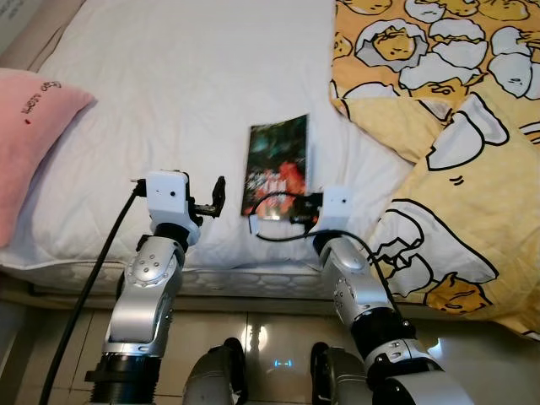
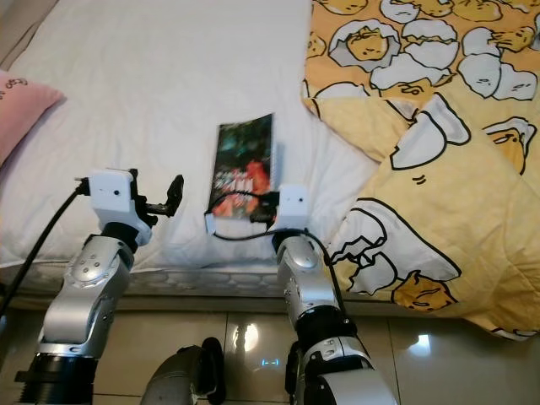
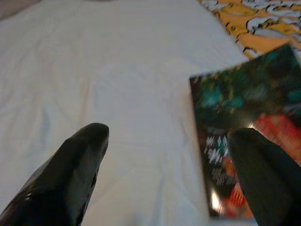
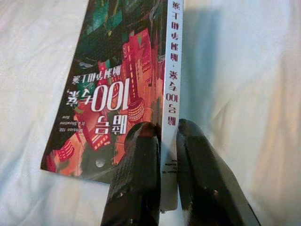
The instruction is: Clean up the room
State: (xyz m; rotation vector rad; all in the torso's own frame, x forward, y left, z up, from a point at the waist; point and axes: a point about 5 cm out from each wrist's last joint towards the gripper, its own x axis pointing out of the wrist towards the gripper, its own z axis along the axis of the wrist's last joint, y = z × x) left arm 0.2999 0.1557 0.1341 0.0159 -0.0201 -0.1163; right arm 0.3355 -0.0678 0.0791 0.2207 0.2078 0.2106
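We see a book [image 1: 279,164] tilted on the white sheet [image 1: 186,93] of the bed, its spine side raised, near the near edge and roughly at the centre of the scene. Its cover is dark with red and green artwork; its white spine faces right.

The right gripper [image 4: 168,141] sits at the book's near right corner. Its two fingers [image 4: 136,179] are closed tight on the spine edge, one on the cover side and one on the sheet side.

The left gripper [image 3: 164,155] is just left of the book, over bare sheet. Its fingers [image 3: 70,174] are spread wide apart and grasp nothing.

A yellow quilt [image 1: 447,126] with a cartoon egg print covers the right side of the bed, close to the book. A pink pillow [image 1: 29,135] lies at the left edge.
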